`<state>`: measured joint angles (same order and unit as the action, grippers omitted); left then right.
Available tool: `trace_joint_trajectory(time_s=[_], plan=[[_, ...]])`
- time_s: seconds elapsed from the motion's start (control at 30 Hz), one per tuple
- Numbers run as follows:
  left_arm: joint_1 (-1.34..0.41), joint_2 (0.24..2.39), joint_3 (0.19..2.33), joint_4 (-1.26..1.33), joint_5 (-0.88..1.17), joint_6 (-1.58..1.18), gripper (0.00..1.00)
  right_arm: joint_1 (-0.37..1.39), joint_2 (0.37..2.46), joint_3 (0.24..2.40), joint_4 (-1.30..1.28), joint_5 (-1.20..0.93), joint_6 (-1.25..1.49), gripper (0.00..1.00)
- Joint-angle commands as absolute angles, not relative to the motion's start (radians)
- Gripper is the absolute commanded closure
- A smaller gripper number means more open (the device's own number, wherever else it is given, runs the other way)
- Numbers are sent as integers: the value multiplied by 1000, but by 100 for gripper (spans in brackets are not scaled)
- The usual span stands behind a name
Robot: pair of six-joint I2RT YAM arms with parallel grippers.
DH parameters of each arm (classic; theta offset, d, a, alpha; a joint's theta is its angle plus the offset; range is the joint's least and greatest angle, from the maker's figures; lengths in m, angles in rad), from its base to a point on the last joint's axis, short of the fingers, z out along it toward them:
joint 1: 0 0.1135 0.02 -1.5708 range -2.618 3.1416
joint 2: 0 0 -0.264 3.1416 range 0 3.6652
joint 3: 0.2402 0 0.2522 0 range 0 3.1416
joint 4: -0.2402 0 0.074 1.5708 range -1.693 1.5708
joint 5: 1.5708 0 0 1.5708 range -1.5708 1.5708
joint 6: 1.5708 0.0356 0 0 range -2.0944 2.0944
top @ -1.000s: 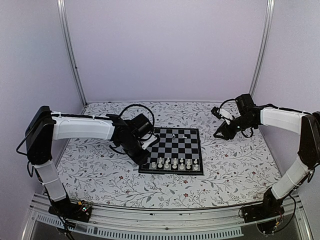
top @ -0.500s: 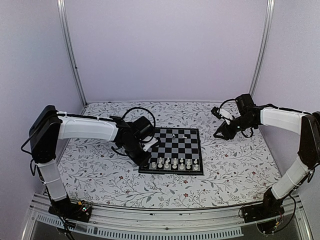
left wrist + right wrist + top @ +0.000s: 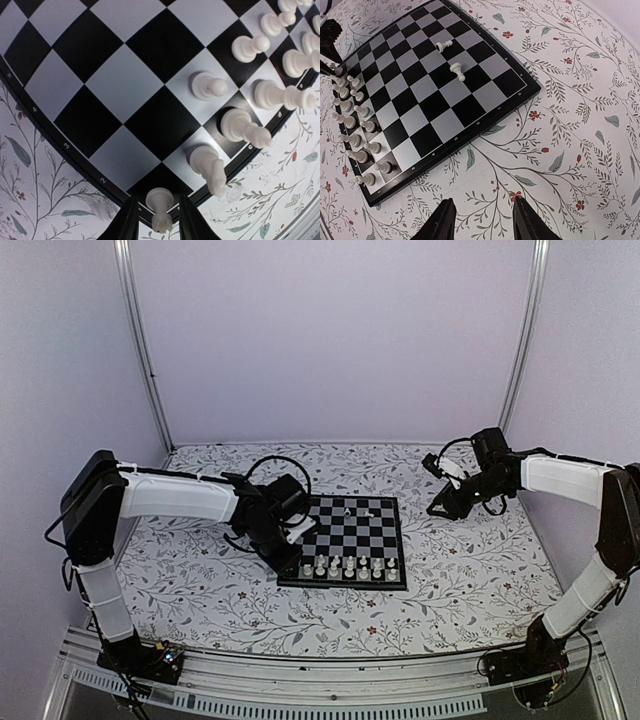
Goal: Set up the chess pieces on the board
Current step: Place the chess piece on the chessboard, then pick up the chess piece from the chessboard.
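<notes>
The black-and-pale board (image 3: 352, 527) lies mid-table. White chess pieces (image 3: 350, 565) stand in two rows along its near edge. My left gripper (image 3: 291, 560) hangs over the near-left corner. In the left wrist view its jaws (image 3: 159, 222) are open around a rook-like piece (image 3: 160, 206) standing on the corner square, with a gap showing on each side. A knight-like piece (image 3: 210, 167) stands on the square beside it. Two more pieces (image 3: 457, 70) sit near the board's far side, both of them (image 3: 443, 46) lying flat. My right gripper (image 3: 482, 220) is open and empty over the table, right of the board.
The floral table surface (image 3: 470, 570) surrounds the board. Purple walls and two metal posts (image 3: 140, 350) close in the back and sides. The board's black border (image 3: 470, 137) lies just ahead of my right fingers.
My left jaws have opened off the corner piece, which now stands free between them. The left arm shifted slightly toward the board. The right arm has not moved.
</notes>
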<state>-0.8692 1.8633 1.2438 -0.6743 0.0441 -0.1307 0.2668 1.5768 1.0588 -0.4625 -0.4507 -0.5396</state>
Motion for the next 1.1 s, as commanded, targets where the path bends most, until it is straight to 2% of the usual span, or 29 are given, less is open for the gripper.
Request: trace_joint_trajectory(time_s=[0.0,0.27,0.5,0.8,1.07], plan=[[-850,1848,1302,-711,21,-128,68,262,1582,1066,-470,-468,-546,59],[-819,1847,1466,-708,-35,-107,68,269,1591,1128,-508,-497,-548,60],[-806,1930,1620,-537,4,-90,67,322,1674,1201,-528,-479,-533,65],[-787,2260,2005,-547,109,22,67,323,1663,1176,-511,-460,-534,65],[-785,2474,2209,-542,200,-32,67,322,1629,1132,-486,-425,-535,65]])
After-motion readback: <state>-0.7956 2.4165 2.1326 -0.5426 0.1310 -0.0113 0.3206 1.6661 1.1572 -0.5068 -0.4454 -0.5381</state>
